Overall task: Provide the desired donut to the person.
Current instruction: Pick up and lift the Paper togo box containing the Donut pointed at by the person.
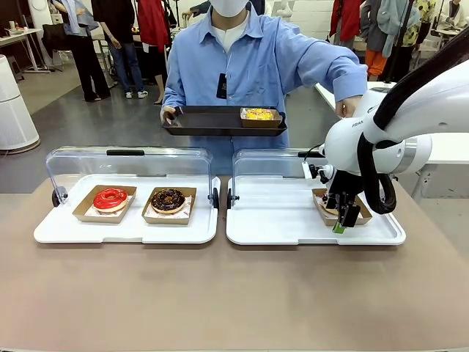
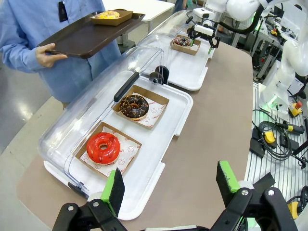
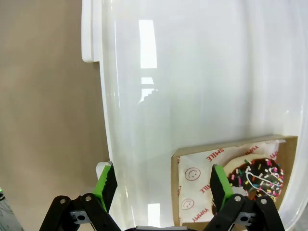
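Observation:
The person (image 1: 242,59) stands at the far side holding a dark serving tray (image 1: 212,121) that carries a yellow donut (image 1: 259,114) in a cardboard boat. A chocolate donut with coloured sprinkles (image 3: 257,177) lies in a cardboard boat (image 1: 360,218) on the right white tray (image 1: 278,220). My right gripper (image 1: 341,221) hangs open just above that boat; in the right wrist view the donut sits beside one of its fingers (image 3: 217,185), not between them. A red donut (image 1: 110,198) and a dark chocolate donut (image 1: 168,199) sit on the left white tray (image 1: 124,229). My left gripper (image 2: 171,185) is open over the table's near edge, holding nothing.
Clear hinged lids (image 1: 128,165) stand raised along the far side of both white trays. The person's other hand (image 1: 350,106) reaches out behind my right arm. Bare brown table (image 1: 220,293) lies in front of the trays. Cables and equipment (image 2: 274,134) sit off the table's end.

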Robot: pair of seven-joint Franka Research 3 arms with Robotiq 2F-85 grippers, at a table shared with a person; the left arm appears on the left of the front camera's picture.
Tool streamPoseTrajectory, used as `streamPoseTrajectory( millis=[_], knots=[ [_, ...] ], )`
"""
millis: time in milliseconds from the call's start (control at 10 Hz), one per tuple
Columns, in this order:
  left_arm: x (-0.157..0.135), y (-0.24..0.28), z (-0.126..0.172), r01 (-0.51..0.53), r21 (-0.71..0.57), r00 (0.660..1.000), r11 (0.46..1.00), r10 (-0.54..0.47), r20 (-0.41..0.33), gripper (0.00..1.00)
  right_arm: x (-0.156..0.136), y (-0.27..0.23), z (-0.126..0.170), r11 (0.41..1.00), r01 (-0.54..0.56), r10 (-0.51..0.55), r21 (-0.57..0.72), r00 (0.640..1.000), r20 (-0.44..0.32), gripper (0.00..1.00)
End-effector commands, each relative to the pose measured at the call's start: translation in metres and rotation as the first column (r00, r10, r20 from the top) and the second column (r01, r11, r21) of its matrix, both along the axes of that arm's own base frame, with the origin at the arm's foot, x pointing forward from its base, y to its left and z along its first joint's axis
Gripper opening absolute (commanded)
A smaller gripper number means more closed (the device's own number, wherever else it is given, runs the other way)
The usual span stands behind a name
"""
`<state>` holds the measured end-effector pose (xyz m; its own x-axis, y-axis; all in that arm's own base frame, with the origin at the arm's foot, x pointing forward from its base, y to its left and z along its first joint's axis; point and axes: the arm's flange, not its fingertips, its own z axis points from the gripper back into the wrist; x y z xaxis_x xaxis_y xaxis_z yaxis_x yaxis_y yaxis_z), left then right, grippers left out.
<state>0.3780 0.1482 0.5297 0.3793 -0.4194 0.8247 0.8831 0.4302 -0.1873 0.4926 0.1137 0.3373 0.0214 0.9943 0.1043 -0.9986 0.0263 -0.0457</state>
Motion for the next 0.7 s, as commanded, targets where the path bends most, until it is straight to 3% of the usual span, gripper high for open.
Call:
streamPoseTrajectory(
  millis=[0,600],
  knots=[
    [0.0,0.001,0.001,0.003,-0.018,1.0,1.0,-0.003,0.015,1.0,0.011,0.0,-0.006,0.999,-0.032,0.033,-0.009,0.999,0.026,1.0],
    [0.0,0.001,0.001,0.003,-0.018,1.0,1.0,-0.003,0.015,1.0,0.029,-0.003,-0.014,1.0,-0.014,0.014,0.001,1.0,0.022,1.0]
  ],
)
